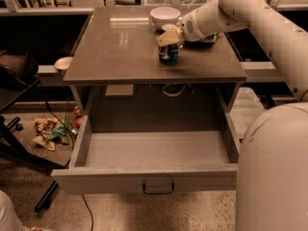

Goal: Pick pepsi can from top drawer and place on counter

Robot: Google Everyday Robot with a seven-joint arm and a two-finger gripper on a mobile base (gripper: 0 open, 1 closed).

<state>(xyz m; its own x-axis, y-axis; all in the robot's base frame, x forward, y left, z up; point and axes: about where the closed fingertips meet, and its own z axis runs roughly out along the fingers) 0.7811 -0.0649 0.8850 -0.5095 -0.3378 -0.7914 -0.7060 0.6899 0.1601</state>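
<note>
The pepsi can (168, 53), dark blue with a white-red patch, stands upright on the counter (120, 47), right of its middle. My gripper (169, 37) reaches in from the right on the white arm and its beige fingers are open over the can's top, hiding the lid. The top drawer (144, 178) is pulled fully open below the counter. Its inside shows nothing in it, and its dark handle (158, 189) is at the front centre.
A white bowl (165, 16) stands at the back of the counter, just behind the can. A dark item lies behind the arm at the back right. Snack wrappers (48, 131) litter the floor at left beside a chair base (19, 148). My white body (274, 167) fills the lower right.
</note>
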